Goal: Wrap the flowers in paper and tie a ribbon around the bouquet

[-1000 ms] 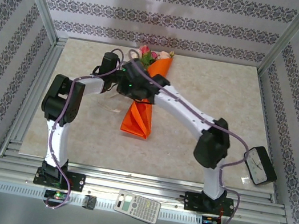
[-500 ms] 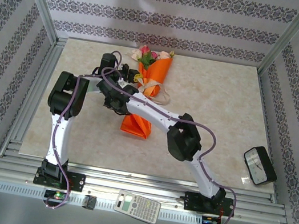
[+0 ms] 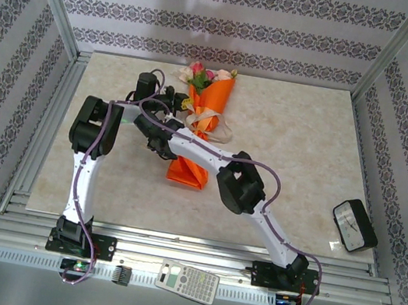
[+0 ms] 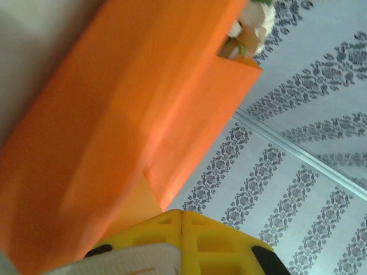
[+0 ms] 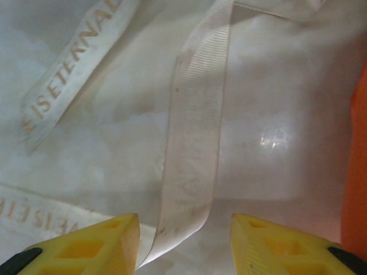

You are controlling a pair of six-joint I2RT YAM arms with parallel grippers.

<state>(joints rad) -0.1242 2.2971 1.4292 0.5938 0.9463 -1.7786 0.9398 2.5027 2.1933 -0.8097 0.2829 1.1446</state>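
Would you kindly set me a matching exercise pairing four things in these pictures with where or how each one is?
Things:
1 paper
2 ribbon
3 clock
4 calculator

Descriptions:
A on the metal rail in front of the table
B orange, wrapped round the flowers
C black, at the table's right edge
D pale, lying between the open jaws of the right gripper

Pairs: 1-B, 2-D, 3-C, 4-A
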